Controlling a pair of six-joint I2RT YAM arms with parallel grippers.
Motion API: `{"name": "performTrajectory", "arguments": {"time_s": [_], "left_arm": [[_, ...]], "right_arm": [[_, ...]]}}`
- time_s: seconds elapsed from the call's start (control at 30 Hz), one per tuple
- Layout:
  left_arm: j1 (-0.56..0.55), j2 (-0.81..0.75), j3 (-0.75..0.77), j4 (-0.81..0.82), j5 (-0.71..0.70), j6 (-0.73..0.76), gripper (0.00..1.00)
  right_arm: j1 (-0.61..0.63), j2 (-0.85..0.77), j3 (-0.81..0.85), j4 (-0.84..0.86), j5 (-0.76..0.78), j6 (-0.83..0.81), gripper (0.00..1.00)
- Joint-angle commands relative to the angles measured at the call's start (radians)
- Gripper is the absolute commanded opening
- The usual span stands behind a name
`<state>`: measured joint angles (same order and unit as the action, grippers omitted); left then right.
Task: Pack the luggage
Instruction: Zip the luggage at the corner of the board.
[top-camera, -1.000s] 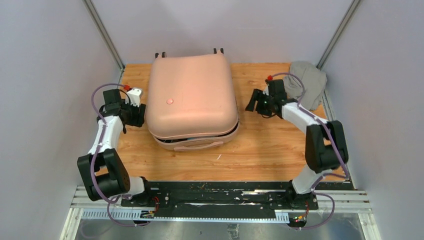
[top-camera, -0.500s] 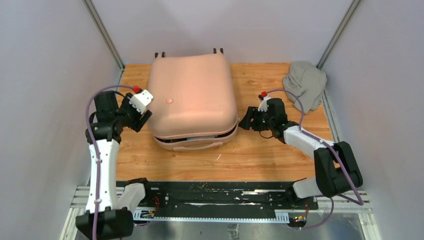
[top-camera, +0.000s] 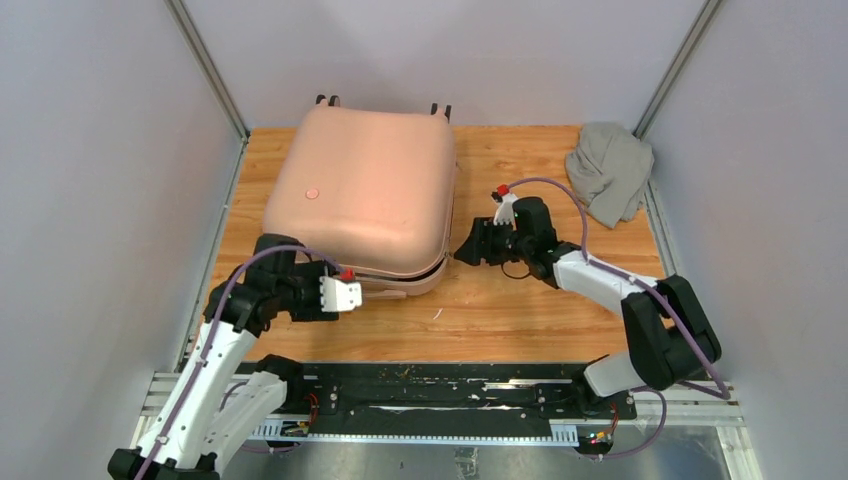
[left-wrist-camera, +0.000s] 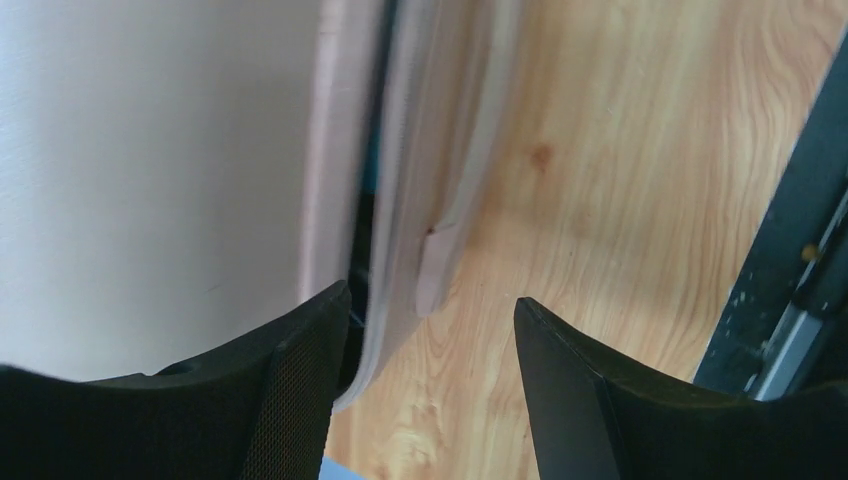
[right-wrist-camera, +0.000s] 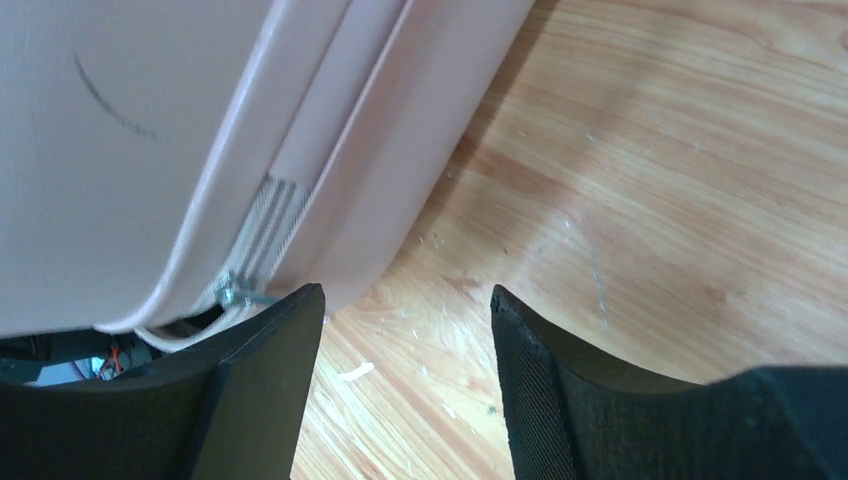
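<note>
On table, luggage skewed, wheels pointing away.

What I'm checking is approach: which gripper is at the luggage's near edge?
The left gripper, at the near-left corner of the luggage; the right gripper faces its right side.

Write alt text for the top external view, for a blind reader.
A pale pink hard-shell suitcase lies nearly shut and skewed on a wooden table, seen from above. The left gripper is at its near edge, the right gripper at its near-right corner, both open; a grey cloth lies far right.
</note>
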<state>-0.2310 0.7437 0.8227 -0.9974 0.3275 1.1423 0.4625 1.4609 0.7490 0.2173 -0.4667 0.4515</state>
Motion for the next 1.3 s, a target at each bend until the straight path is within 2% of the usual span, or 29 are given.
{"name": "performTrajectory", "arguments": {"time_s": [0.0, 0.2, 0.33, 0.63, 0.77, 0.87, 0.97, 1.17, 1.27], "left_arm": [[-0.105, -0.079, -0.103, -0.031, -0.082, 0.273, 0.67], [-0.188, -0.125, -0.246, 0.016, -0.088, 0.617, 0.66], [-0.191, -0.139, -0.343, 0.163, -0.087, 0.723, 0.65], [-0.192, -0.072, -0.472, 0.539, -0.142, 0.629, 0.62], [-0.192, 0.018, -0.462, 0.674, -0.209, 0.518, 0.54], [-0.192, 0.084, -0.421, 0.724, -0.25, 0.423, 0.41], [-0.192, 0.099, -0.412, 0.752, -0.258, 0.388, 0.33], [-0.192, 0.081, -0.439, 0.779, -0.264, 0.393, 0.28], [-0.192, 0.079, -0.441, 0.777, -0.271, 0.389, 0.28]], "right_arm": [[-0.031, -0.092, -0.092, -0.005, -0.024, -0.083, 0.65], [-0.03, -0.132, -0.188, 0.148, -0.132, -0.117, 0.64], [-0.031, -0.141, -0.196, 0.216, -0.213, -0.15, 0.65], [-0.032, -0.142, -0.25, 0.392, -0.273, -0.173, 0.69], [-0.033, -0.103, -0.237, 0.448, -0.344, -0.194, 0.69], [-0.033, -0.069, -0.214, 0.455, -0.397, -0.228, 0.69], [-0.041, -0.037, -0.19, 0.438, -0.413, -0.263, 0.69], [-0.094, 0.012, -0.16, 0.458, -0.412, -0.283, 0.7], [-0.102, 0.041, -0.128, 0.492, -0.459, -0.286, 0.72]]}}
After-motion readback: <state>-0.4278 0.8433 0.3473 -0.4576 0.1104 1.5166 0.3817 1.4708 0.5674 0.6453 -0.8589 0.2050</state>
